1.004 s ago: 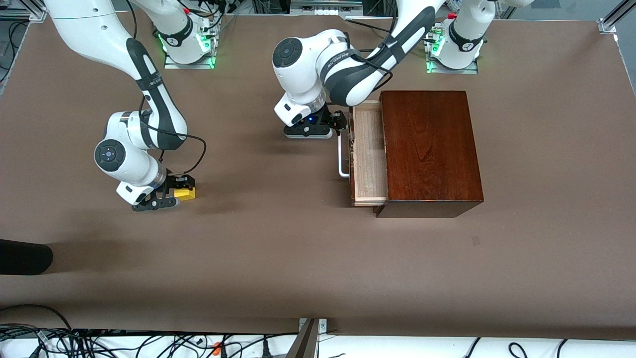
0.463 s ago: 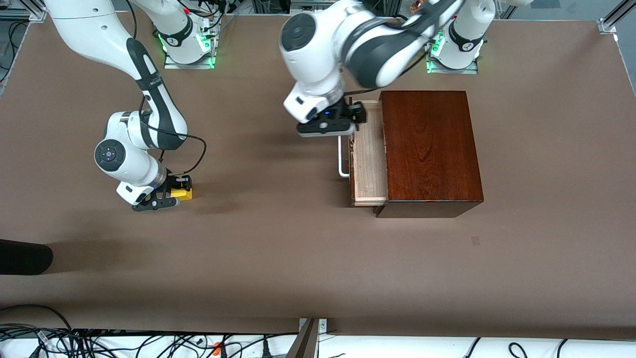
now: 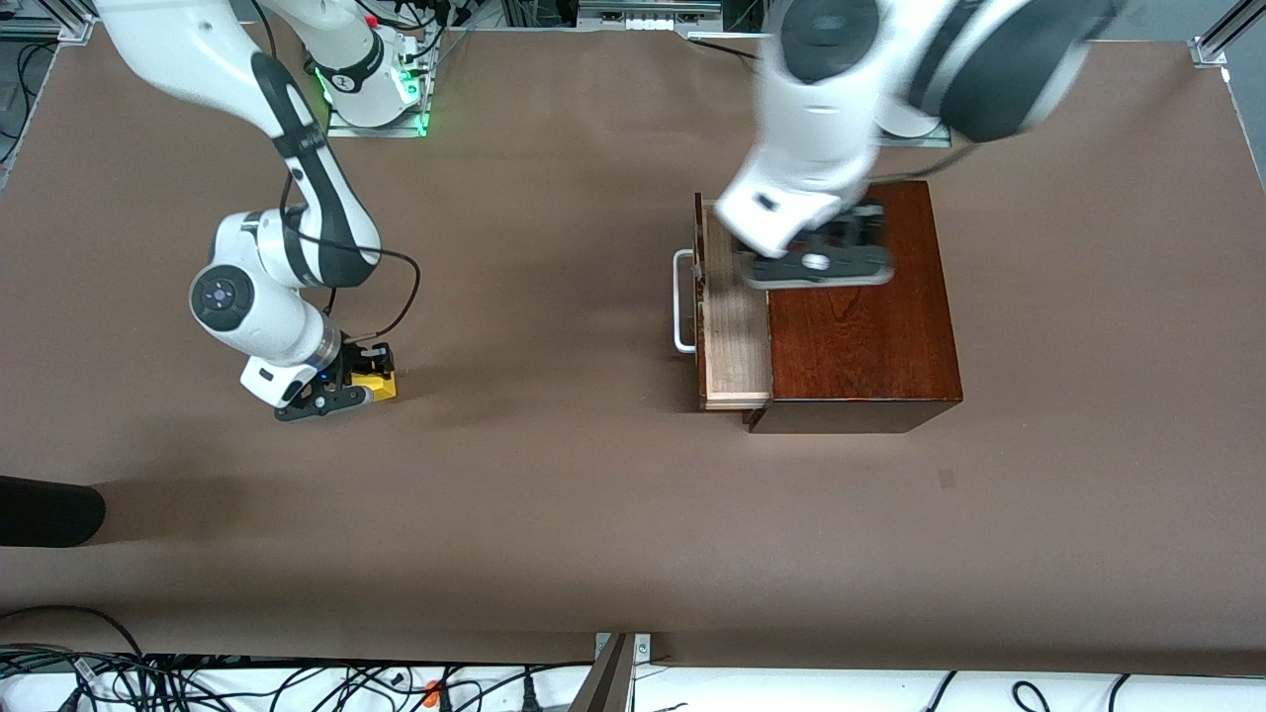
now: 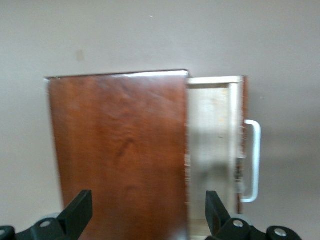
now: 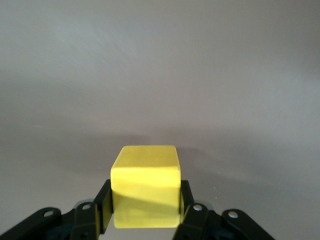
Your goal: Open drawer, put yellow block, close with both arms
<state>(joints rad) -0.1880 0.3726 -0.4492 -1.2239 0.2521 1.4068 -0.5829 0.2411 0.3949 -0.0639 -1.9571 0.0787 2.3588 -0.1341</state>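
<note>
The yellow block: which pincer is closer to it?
Right. The right pincer is shut on the yellow block; the left pincer is open over the wooden box, toward the table's other end.

My left arm (image 3: 890, 89) is motion-blurred and cut off at the front view's top edge. It hides part of the drawer (image 3: 737, 336). My right fingers (image 5: 102, 207) cover the yellow block's (image 5: 146, 187) sides.

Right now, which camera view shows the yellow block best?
The right wrist view: the yellow block fills the foreground, clamped between the right gripper fingers. In the front view it is small and partly hidden by that gripper. The left wrist view does not show it.
</note>
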